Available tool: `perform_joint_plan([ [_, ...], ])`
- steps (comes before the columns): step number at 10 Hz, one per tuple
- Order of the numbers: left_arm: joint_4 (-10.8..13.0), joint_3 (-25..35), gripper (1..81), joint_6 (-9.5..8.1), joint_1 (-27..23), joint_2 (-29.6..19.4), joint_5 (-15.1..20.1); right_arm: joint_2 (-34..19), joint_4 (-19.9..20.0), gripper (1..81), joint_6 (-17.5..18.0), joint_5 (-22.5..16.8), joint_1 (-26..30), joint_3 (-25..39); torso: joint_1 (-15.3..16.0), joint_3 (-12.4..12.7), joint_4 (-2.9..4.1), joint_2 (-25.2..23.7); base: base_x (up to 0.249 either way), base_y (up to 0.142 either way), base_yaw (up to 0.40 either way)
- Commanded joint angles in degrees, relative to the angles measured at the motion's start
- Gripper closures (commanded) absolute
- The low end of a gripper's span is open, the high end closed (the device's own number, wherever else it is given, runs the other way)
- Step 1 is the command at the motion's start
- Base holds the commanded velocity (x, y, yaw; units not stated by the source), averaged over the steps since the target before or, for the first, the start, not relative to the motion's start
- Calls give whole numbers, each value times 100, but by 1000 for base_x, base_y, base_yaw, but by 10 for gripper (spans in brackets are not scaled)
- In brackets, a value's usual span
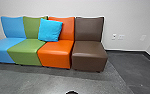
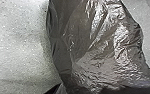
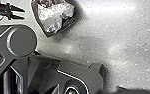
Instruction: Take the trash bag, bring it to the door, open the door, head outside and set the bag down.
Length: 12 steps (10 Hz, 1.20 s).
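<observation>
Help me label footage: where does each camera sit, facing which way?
Head: high, facing forward and down at seats; dark shape at bottom unclear.
Left wrist: on that arm, facing bag, floor; body unclear.
Right wrist: on that arm, facing floor; shows robot's dark plate, open left fingers.
Both wrist views share floor and, apparently, the bag.

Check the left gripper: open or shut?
Open: in the right wrist view, the left gripper has its two fingers spread, with pale floor showing between them.
</observation>
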Motion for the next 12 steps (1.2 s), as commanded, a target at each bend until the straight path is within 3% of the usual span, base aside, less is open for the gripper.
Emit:
perform_joint_plan([
  [1,-196,-4,10,-16,-1054,-52,719,-414,243,10,4,-612,508,211,356,6,0,-551,0,0,0],
  [6,-179,-171,10,-25,-1477,334,1000,-352,225,10,4,-612,508,176,1001,-31,0,-1587,0,0,0],
  [7,-126,-250,10,-25,-1495,475,1070,-335,243,10,4,-612,516,159,736,-33,0,-1185,0,0,0],
  [12,-82,-268,10,-16,-1547,632,1000,-124,216,10,4,-612,516,141,966,-886,0,-1563,0,0,0],
])
